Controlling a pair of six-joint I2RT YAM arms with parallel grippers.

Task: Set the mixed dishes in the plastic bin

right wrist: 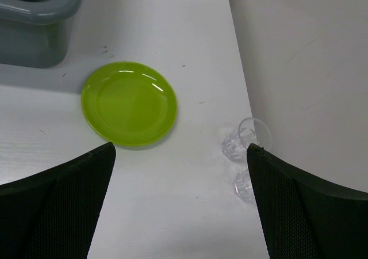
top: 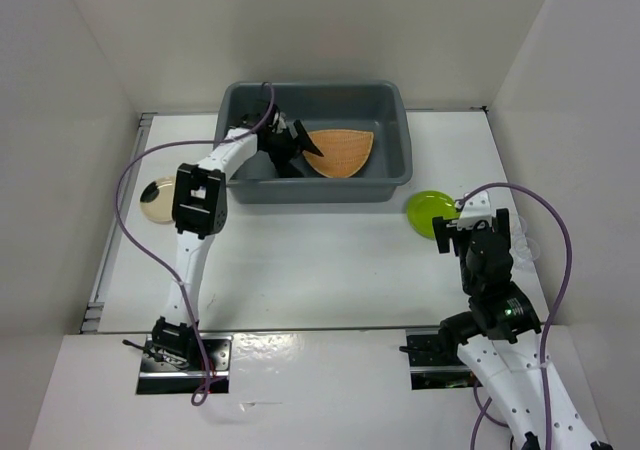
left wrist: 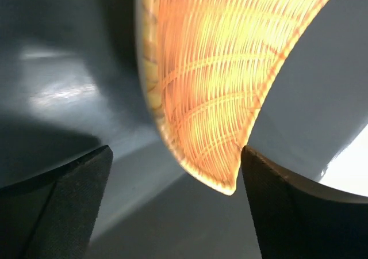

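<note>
The orange-brown ribbed plate (top: 340, 152) lies inside the dark-grey plastic bin (top: 320, 188), towards its right half. My left gripper (top: 298, 148) is inside the bin, open, at the plate's left tip. In the left wrist view the plate (left wrist: 218, 69) has its tip between my spread fingers, close to the right finger (left wrist: 276, 207), and is not clamped. The lime-green dish (top: 431, 210) sits on the table right of the bin. My right gripper (top: 480, 232) hovers just near of it, open and empty. The cream plate (top: 158, 194) lies left of the bin.
In the right wrist view the green dish (right wrist: 129, 103) is ahead to the left, two clear cups (right wrist: 244, 139) stand upright by the right wall, and the bin's corner (right wrist: 40, 17) is at top left. White walls enclose the table.
</note>
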